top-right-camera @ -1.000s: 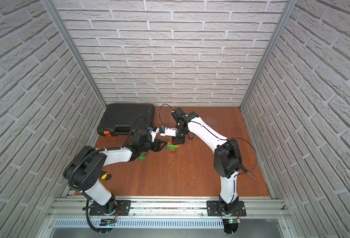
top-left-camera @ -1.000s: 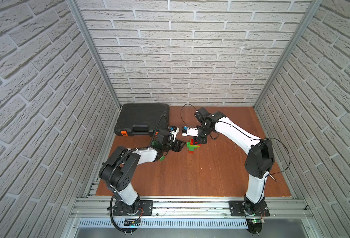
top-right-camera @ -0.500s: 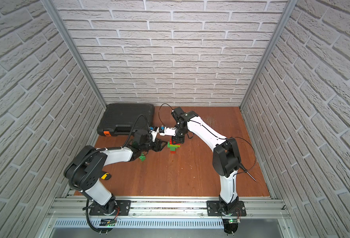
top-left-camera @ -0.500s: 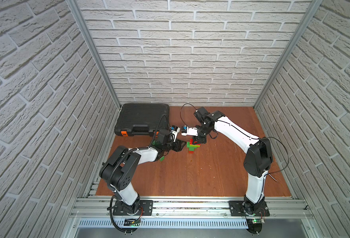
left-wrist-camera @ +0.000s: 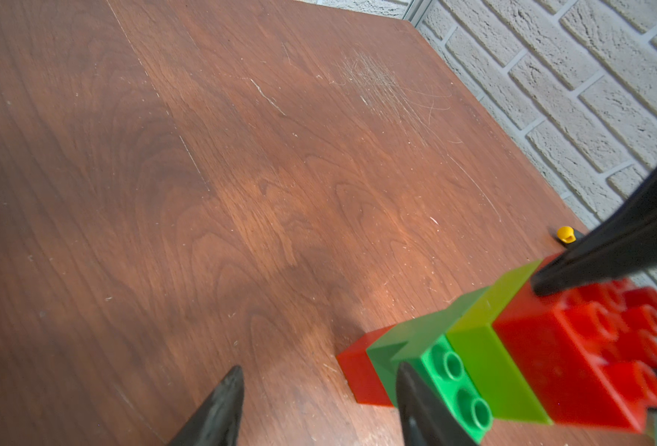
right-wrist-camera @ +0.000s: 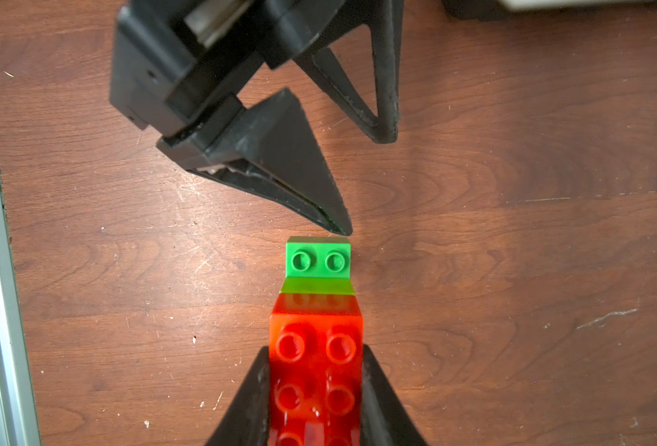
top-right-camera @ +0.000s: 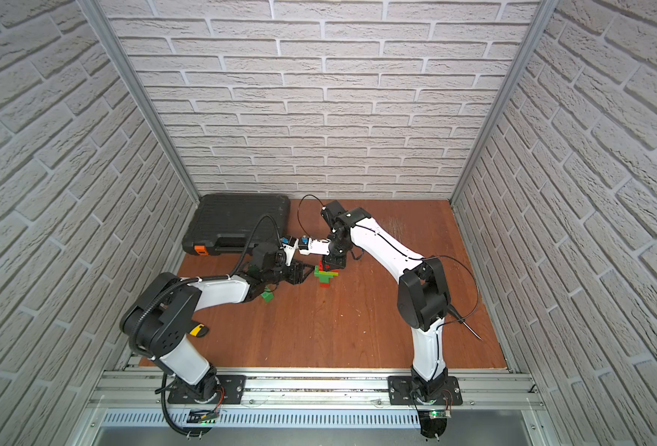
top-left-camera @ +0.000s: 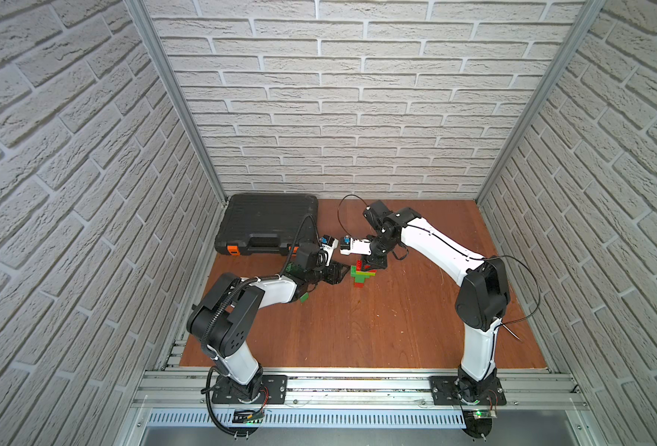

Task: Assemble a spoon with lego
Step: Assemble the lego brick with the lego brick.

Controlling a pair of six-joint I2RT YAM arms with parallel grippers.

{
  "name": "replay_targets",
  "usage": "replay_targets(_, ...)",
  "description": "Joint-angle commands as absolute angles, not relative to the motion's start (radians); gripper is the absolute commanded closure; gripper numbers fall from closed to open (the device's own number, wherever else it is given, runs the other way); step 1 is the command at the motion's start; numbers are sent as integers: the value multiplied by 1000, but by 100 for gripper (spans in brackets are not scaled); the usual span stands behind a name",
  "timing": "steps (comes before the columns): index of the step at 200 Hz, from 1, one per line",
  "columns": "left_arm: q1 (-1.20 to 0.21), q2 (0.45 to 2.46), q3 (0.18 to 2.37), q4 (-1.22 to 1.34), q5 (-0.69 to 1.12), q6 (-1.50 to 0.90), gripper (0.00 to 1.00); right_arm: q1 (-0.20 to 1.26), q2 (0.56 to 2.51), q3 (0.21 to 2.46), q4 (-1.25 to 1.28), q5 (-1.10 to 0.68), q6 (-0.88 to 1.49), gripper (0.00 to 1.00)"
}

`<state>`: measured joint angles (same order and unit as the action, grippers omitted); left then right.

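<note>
The spoon [top-left-camera: 362, 275] [top-right-camera: 326, 275] stands on the wooden floor as a stepped stack of red, dark green and lime lego. My right gripper [right-wrist-camera: 315, 349] [top-left-camera: 373, 264] comes down from above and is shut on the stack's top red brick [right-wrist-camera: 315, 370]. A green brick [right-wrist-camera: 318, 258] juts out lower down. My left gripper [left-wrist-camera: 319, 370] [top-left-camera: 340, 272] lies low beside the stack, open with nothing between its fingers. One of its fingertips [right-wrist-camera: 338, 226] is almost at the green brick's end. A loose green brick [top-left-camera: 303, 296] [top-right-camera: 267, 296] lies by my left forearm.
A black toolcase [top-left-camera: 269, 228] [top-right-camera: 238, 224] lies at the back left, close behind my left wrist. A small yellow-and-black object [top-right-camera: 197, 330] sits near the left arm's base. Brick walls close in three sides, and a metal rail [top-left-camera: 357, 382] runs along the front.
</note>
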<state>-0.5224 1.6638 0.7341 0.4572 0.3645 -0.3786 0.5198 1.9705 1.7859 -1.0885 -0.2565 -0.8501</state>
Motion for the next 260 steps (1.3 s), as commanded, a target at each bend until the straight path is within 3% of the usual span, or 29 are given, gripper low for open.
replay_targets(1, -526, 1665, 752, 493, 365, -368, 38, 523, 2074, 1717, -1189, -190, -847, 89)
replay_targets(38, -527, 1663, 749, 491, 363, -365, 38, 525, 2044, 1692, -1170, -221, -823, 85)
replay_targets(82, -526, 1667, 749, 493, 363, -365, 38, 529, 2021, 1767, -1151, -241, -748, 56)
replay_targets(170, -522, 1646, 734, 474, 342, -352, 38, 531, 2002, 1807, -1146, -169, -752, 39)
replay_targets(202, -511, 1628, 724, 462, 337, -345, 38, 531, 1985, 1785, -1139, -155, -749, 19)
replay_targets(260, -495, 1599, 707, 445, 331, -337, 37, 510, 1922, 1748, -1124, -141, -749, 15)
